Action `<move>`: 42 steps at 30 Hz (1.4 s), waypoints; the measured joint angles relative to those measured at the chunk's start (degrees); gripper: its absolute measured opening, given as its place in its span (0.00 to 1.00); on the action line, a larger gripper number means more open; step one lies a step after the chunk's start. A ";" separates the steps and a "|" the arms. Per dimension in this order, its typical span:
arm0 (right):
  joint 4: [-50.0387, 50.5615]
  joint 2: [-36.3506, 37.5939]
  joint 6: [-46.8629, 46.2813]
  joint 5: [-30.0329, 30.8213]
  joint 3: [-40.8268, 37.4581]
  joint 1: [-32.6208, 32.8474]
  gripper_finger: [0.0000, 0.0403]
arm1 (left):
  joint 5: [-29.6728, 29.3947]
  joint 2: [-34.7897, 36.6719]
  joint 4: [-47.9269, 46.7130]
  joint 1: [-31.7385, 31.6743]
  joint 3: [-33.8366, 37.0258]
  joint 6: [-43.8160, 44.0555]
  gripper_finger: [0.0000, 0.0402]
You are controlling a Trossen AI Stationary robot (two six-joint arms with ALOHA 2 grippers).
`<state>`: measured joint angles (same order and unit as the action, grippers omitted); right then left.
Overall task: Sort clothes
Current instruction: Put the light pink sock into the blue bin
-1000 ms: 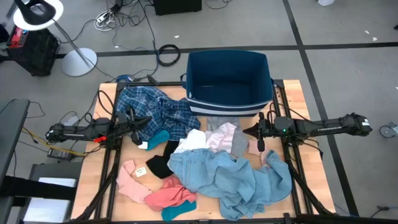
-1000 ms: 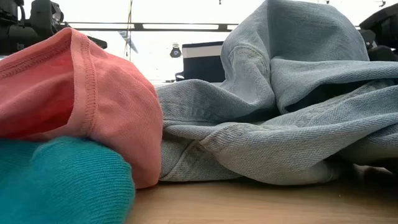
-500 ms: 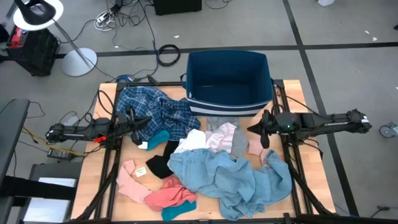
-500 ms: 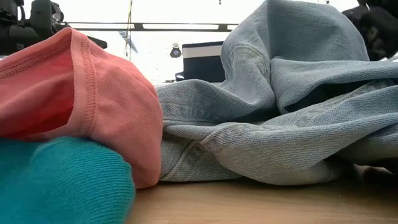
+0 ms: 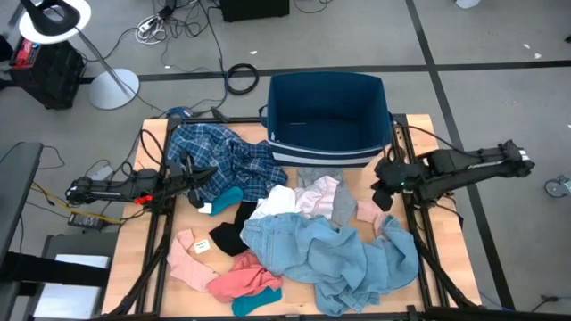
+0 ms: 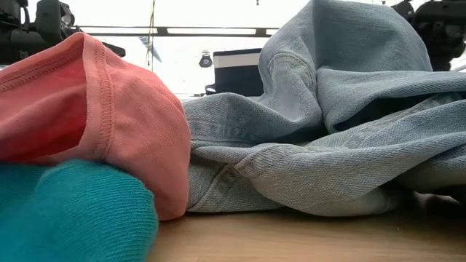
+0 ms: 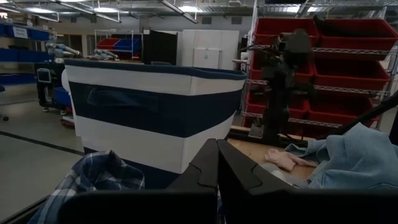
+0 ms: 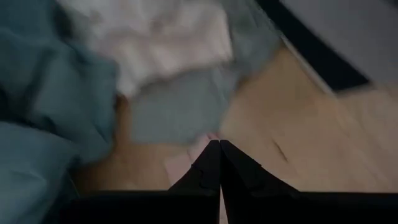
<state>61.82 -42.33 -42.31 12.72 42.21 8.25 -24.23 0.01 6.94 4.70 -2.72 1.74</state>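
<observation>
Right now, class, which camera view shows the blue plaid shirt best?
The high view: the blue plaid shirt lies spread out at the table's left, beside the bin. The left wrist view catches only a corner of it; the low and right wrist views show none.

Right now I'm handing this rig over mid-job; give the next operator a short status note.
Left gripper: shut, empty, waiting at the plaid shirt.
Right gripper: shut, empty, above the table's right side near the grey piece and a small pink piece.
Light blue garment, white, black, pink and teal pieces are all heaped on the table.
Bin: looks empty.
Done: nothing sorted. Left: everything.
</observation>
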 joint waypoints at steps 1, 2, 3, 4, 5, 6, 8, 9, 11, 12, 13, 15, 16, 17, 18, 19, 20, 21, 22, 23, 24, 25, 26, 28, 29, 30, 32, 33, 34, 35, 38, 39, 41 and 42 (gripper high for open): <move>1.77 -1.29 -1.01 -0.33 0.71 0.31 0.00 | 0.00 0.00 -0.01 0.01 0.00 0.00 0.01; 2.92 -2.51 -1.71 -0.38 1.28 0.51 0.01 | 0.02 0.00 -0.02 0.01 0.00 0.00 0.01; 3.57 -3.56 -2.35 -0.44 1.59 0.69 0.01 | 0.00 0.00 -0.02 -0.01 0.00 0.00 0.01; 4.16 -4.52 -2.97 -0.50 1.72 0.73 0.02 | 0.01 0.00 0.00 0.01 0.00 0.00 0.01; 4.26 -5.28 -3.35 -0.57 1.74 0.74 0.03 | 0.01 0.00 -0.02 0.00 -0.01 0.00 0.01; 4.05 -5.97 -3.96 -0.96 1.79 0.74 0.04 | 0.02 0.00 -0.02 0.01 0.00 0.00 0.01; 3.63 -7.27 -5.02 -2.45 1.82 0.74 0.07 | 0.02 0.00 -0.02 0.01 -0.02 0.00 0.01; 3.35 -7.82 -5.61 -3.40 1.82 0.74 0.09 | 0.02 0.00 -0.02 0.01 0.00 0.00 0.01; 2.87 -8.74 -7.06 -4.44 1.82 0.74 0.14 | 0.01 0.00 -0.01 0.00 0.00 0.00 0.01; 2.90 -9.15 -7.71 -4.89 1.82 0.74 0.17 | 0.00 0.00 -0.02 -0.01 0.00 0.00 0.01; 2.89 -9.59 -8.22 -4.99 1.82 0.74 0.20 | 0.02 0.00 -0.02 0.01 0.00 0.00 0.01; 2.91 -10.31 -9.03 -5.00 1.82 0.74 0.26 | 0.02 0.00 0.00 0.01 0.00 0.00 0.01; 2.84 -10.70 -9.14 -5.00 1.82 0.74 0.30 | 0.02 0.00 -0.02 0.01 0.00 0.00 0.01; 2.72 -11.08 -9.14 -5.00 1.82 0.74 0.32 | 0.01 0.00 0.00 0.00 0.00 0.00 0.01; 2.59 -11.47 -9.13 -5.00 1.82 0.74 0.35 | 0.01 0.00 -0.02 0.01 0.00 0.00 0.01; 2.36 -11.85 -9.13 -5.00 1.82 0.74 0.38 | 0.02 0.00 -0.01 0.01 0.00 0.00 0.01; 2.19 -12.25 -9.17 -5.00 1.82 0.74 0.40 | 0.00 0.00 -0.01 0.01 0.00 0.00 0.01; 2.09 -12.71 -9.17 -5.00 1.82 0.74 0.42 | 0.00 0.00 -0.02 0.01 0.00 0.00 0.01; 2.01 -13.22 -9.15 -5.00 1.82 0.74 0.43 | 0.00 0.00 0.00 0.01 -0.02 0.00 0.01; 1.98 -13.78 -9.18 -5.00 1.82 0.74 0.45 | 0.02 0.00 -0.02 0.01 0.00 0.00 0.01; 1.87 -14.51 -9.31 -5.00 1.82 0.74 0.46 | 0.02 0.00 0.00 -0.01 0.00 0.00 0.01; 1.78 -15.40 -9.62 -5.04 1.82 0.76 0.46 | 0.01 0.00 -0.01 0.00 0.00 0.00 0.01; 1.75 -16.30 -10.02 -5.09 1.80 0.84 0.47 | 0.00 0.00 -0.02 0.00 0.00 0.00 0.01; 1.59 -18.34 -10.58 -5.09 1.78 1.27 0.47 | 0.01 0.00 -0.01 0.00 0.00 0.00 0.01; 1.40 -19.39 -10.59 -5.08 1.78 1.65 0.47 | 0.00 0.00 -0.01 0.01 0.00 0.00 0.01; 1.02 -20.51 -10.59 -5.13 1.78 2.06 0.47 | 0.02 0.00 0.00 0.01 0.00 0.00 0.01; -0.14 -22.60 -10.59 -5.13 1.78 3.06 0.47 | 0.00 0.00 -0.02 0.00 0.00 0.00 0.01; -0.94 -23.64 -10.59 -5.11 1.78 3.56 0.47 | 0.00 0.00 0.00 -0.01 0.00 0.00 0.01; -1.71 -24.63 -10.57 -5.13 1.78 4.17 0.47 | 0.01 0.00 -0.02 0.01 0.00 0.00 0.01; -2.52 -25.57 -10.51 -5.13 1.76 4.72 0.47 | 0.01 0.00 -0.02 0.01 0.00 0.00 0.01; -4.76 -28.09 -10.35 -4.03 1.68 6.53 0.47 | 0.00 0.00 -0.02 0.00 0.00 0.00 0.01; -5.64 -28.79 -10.33 -3.49 1.31 7.02 0.47 | 0.02 0.00 -0.02 0.01 0.00 0.00 0.01; -6.98 -29.90 -10.46 -3.18 0.07 7.65 0.46 | 0.00 0.00 -0.01 0.01 0.00 0.00 0.01; -7.39 -30.47 -10.82 -3.19 -0.63 7.88 0.46 | 0.02 0.00 0.00 0.01 0.00 0.00 0.01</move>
<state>54.43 -72.80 -53.13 9.53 41.58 16.13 -24.21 0.01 6.94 4.71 -2.72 1.74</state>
